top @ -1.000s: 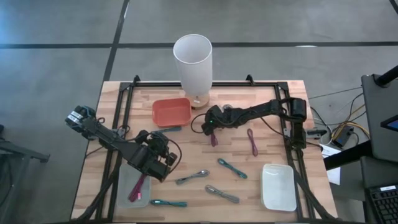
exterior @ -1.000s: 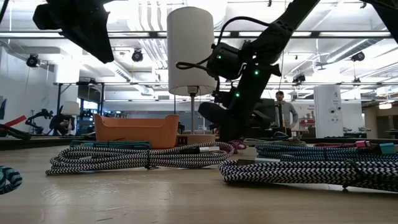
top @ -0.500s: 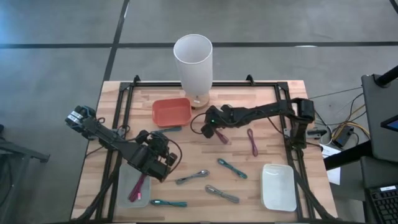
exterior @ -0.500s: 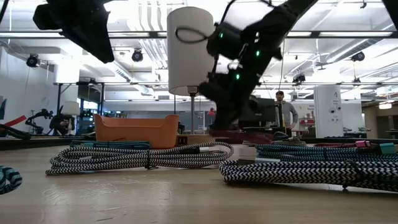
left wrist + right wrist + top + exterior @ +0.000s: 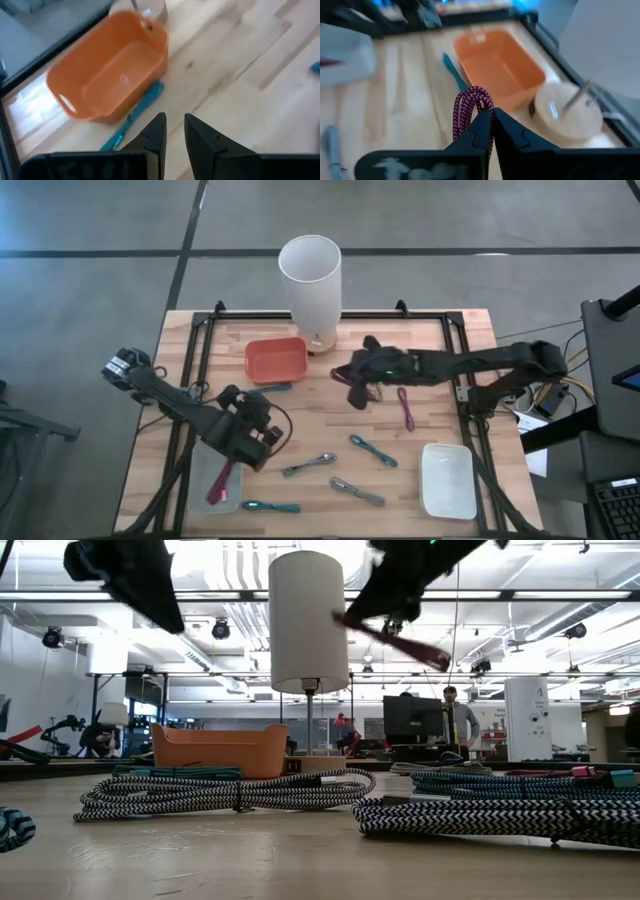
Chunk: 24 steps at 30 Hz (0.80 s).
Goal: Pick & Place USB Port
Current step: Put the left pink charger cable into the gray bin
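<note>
My right gripper (image 5: 358, 380) hangs over the middle of the table, right of the orange bin (image 5: 276, 358), and is shut on a maroon braided cable bundle (image 5: 356, 394). The low view shows the gripper (image 5: 392, 612) high up, with the cable (image 5: 400, 640) in the air. In the right wrist view the gripper (image 5: 490, 122) has the cable (image 5: 471, 107) with the bin (image 5: 495, 70) beyond it. My left gripper (image 5: 250, 422) waits slightly open and holding nothing near the table's left side, above the grey tray (image 5: 205, 485); its wrist view (image 5: 173, 127) faces the bin (image 5: 112, 75). My right gripper pinches the maroon cable bundle between its two fingers, several strands together. The looped end (image 5: 472, 100) sticks out past the fingertips. The bundle (image 5: 410, 645) is lifted clear of the table and slants stiffly downward from the fingers.
A white lamp (image 5: 310, 280) stands at the far edge behind the bin. Loose cables lie on the wood: purple (image 5: 405, 408), teal (image 5: 373, 450), grey (image 5: 308, 465), grey (image 5: 357, 492), teal (image 5: 270, 506), teal by the bin (image 5: 272, 387). A white tray (image 5: 447, 480) sits near right.
My right gripper, shut on the maroon cable, has risen from table level and drifted a little toward the table's right, and the arm's elbow has moved out past the table's right edge. The cable has gone from lying on the wood to lifted clear. My left gripper has stayed put.
</note>
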Each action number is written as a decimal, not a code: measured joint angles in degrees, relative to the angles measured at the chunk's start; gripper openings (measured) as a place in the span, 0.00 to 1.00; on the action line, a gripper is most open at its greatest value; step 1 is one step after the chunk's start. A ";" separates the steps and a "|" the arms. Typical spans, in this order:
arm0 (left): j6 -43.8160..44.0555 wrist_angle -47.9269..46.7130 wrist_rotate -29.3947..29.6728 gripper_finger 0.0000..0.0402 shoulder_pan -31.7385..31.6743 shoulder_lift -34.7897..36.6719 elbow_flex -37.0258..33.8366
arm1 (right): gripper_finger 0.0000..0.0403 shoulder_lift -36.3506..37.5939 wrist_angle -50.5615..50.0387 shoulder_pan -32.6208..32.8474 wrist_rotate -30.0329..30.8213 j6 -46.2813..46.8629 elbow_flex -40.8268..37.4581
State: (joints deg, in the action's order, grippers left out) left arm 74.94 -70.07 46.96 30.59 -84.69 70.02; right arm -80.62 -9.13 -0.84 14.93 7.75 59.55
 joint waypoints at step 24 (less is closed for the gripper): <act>-55.78 84.13 -10.93 0.16 -7.05 8.12 -23.24 | 0.03 0.16 58.99 0.98 -4.73 -1.93 -25.60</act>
State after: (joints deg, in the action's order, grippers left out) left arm 19.17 14.07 36.02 23.53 -76.58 46.78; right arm -80.46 49.87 0.14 10.20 5.82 33.95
